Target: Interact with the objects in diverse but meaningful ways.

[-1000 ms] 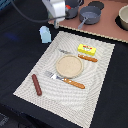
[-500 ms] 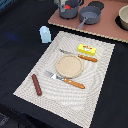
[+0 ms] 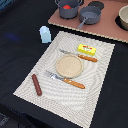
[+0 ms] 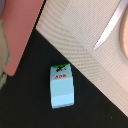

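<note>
Here the gripper's fingers stand wide apart.

The wrist view looks down on the light blue cup (image 4: 62, 85), which reads more as a small carton: boxy, with a dark mark and red lettering on top. It stands on the dark table (image 3: 20, 45), just off the far left corner of the woven placemat (image 3: 95, 90).

It is probably hollow plastic (light, stiff, a little slick), so a grip across its two flat sides should hold best; squeezed off-centre, it may tip.

On the mat lie a round tan plate (image 3: 68, 65), a smooth brown sausage (image 3: 37, 84) near the left edge, and a yellow rectangular packet with red label (image 3: 86, 49). Far off, on the pinkish board (image 3: 107, 27), sits the grey two-handled pot (image 3: 68, 8) with a red tomato (image 3: 67, 6) inside.
</note>
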Tool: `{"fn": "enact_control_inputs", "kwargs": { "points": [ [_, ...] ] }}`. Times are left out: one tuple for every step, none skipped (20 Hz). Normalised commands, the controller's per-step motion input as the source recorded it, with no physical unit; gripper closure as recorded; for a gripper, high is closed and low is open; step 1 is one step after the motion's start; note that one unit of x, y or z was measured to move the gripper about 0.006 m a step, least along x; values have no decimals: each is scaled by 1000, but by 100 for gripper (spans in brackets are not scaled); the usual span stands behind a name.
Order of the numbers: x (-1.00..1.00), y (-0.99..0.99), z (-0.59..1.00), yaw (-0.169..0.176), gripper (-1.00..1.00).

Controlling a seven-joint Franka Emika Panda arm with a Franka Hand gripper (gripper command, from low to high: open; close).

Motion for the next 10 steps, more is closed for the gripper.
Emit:
{"fn": "enact_control_inputs", "kwargs": {
  "points": [
    [989,0,526,-50,-100],
    [986,0,431,-39,-100],
    [960,0,311,-31,-100],
    [886,0,137,-31,-100],
    [840,0,26,-32,-100],
    [843,0,3,-31,-100],
    [840,0,11,-39,-100],
    [843,0,0,-41,-100],
    [854,0,14,-41,-100],
    [886,0,0,-33,-100]
  ]
}}
